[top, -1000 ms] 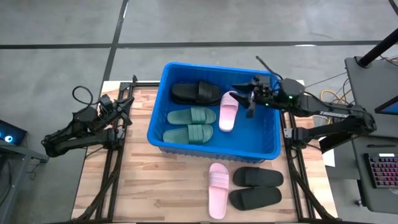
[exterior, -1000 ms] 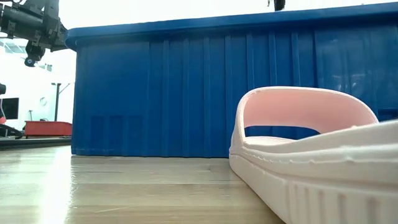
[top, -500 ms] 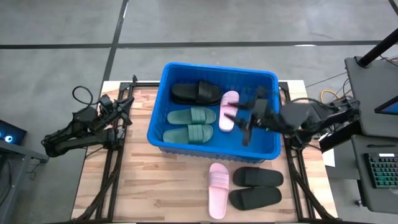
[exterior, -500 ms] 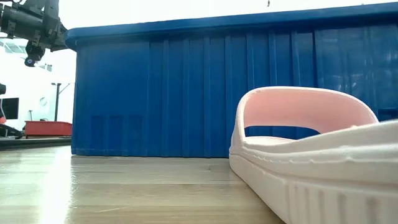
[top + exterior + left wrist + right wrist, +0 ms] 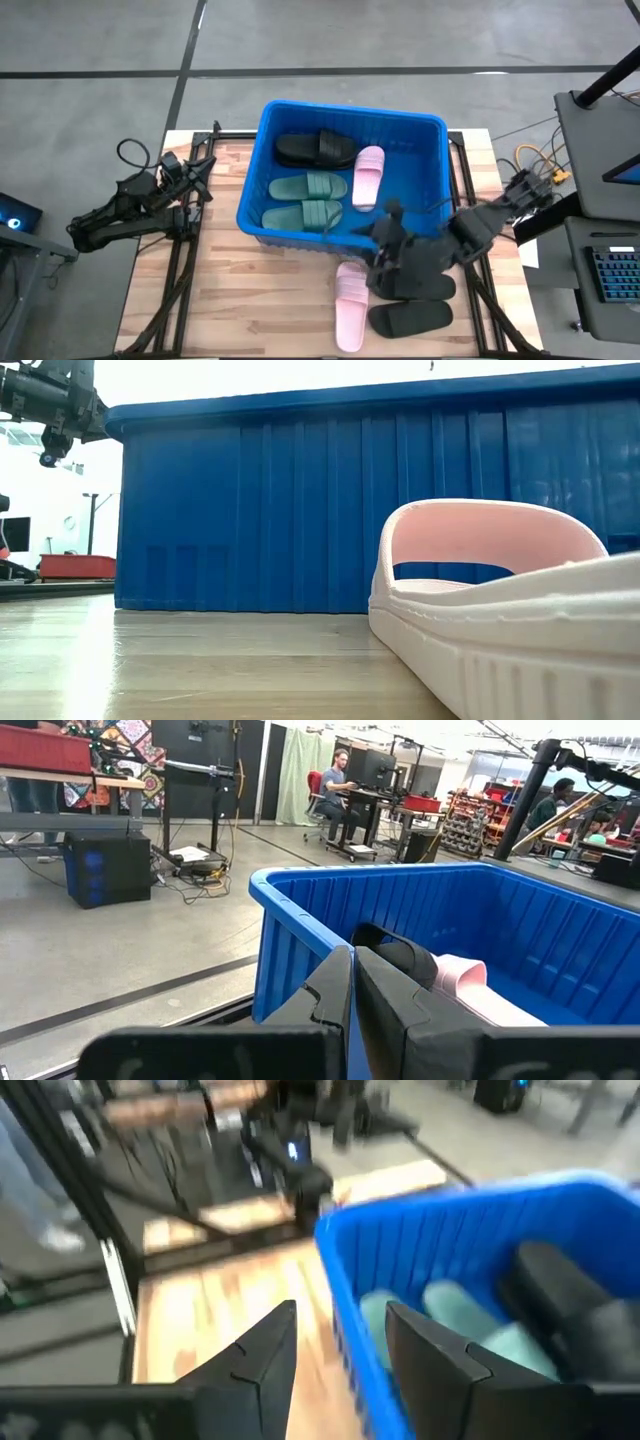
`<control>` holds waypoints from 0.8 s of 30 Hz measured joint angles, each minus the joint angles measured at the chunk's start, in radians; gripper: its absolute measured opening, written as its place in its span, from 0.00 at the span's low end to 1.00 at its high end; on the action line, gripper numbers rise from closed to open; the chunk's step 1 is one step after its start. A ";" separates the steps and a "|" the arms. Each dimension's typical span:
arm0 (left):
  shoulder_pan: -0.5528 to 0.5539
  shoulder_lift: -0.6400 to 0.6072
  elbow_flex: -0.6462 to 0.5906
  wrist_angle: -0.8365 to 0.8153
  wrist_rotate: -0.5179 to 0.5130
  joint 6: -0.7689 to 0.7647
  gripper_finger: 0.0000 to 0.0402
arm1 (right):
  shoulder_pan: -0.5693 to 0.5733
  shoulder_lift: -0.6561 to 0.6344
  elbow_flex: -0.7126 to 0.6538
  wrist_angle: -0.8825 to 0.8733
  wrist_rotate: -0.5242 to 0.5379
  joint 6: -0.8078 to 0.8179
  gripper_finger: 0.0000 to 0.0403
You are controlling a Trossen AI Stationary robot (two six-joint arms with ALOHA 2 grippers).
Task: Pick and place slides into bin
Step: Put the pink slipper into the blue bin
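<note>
The blue bin stands on the middle of the wooden table. Inside it lie a black slide, two green slides and a pink slide, all sole down. On the table in front of the bin lie a pink slide and two black slides. My right gripper hangs open and empty over the bin's near wall, above those slides. In its wrist view the right gripper has nothing between its fingers. My left gripper waits shut beside the bin's left wall.
The bin's ribbed near wall stands high behind the pink slide on the table. Bare wood lies to the near left of the bin. A dark stand with a keyboard sits off the table's right edge.
My right gripper has swung from over the pink slide in the bin across the bin toward the table's near edge, turning as it went. It now hangs over the bin's near wall. The slides have stayed where they were.
</note>
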State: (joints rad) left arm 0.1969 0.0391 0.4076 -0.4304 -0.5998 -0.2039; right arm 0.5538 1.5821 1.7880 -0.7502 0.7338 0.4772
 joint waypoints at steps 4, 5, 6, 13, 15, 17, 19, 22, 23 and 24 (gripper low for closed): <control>0.000 0.000 0.000 0.000 0.007 0.000 0.00 | 0.032 0.077 0.015 -0.111 -0.028 0.135 0.35; 0.000 0.000 0.000 0.000 0.008 -0.001 0.00 | 0.039 0.095 0.018 -0.134 -0.045 0.161 0.34; 0.000 0.000 0.000 0.000 0.016 -0.002 0.00 | 0.044 0.112 0.019 -0.149 -0.064 0.181 0.34; 0.000 0.001 -0.001 0.001 0.049 -0.002 0.00 | 0.063 0.221 0.016 -0.340 -0.132 0.387 0.36; 0.000 0.000 -0.002 0.001 0.050 -0.002 0.00 | 0.063 0.256 0.015 -0.377 -0.170 0.410 0.39; 0.000 0.000 -0.002 0.001 0.049 -0.002 0.00 | 0.068 0.289 0.011 -0.375 -0.237 0.392 0.42; 0.000 0.000 -0.002 0.000 0.050 -0.001 0.00 | 0.068 0.326 0.010 -0.356 -0.316 0.367 0.46; 0.000 0.000 -0.002 -0.007 0.050 0.000 0.00 | 0.069 0.379 0.010 -0.329 -0.421 0.333 0.50; 0.000 0.000 -0.003 -0.007 0.050 0.000 0.00 | 0.069 0.394 0.010 -0.327 -0.443 0.333 0.52; 0.000 0.000 -0.003 -0.007 0.050 0.000 0.00 | 0.068 0.408 0.010 -0.327 -0.463 0.334 0.53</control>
State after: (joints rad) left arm 0.1967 0.0395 0.4049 -0.4376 -0.5503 -0.2043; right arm 0.6218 1.9903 1.7977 -1.0771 0.2711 0.8112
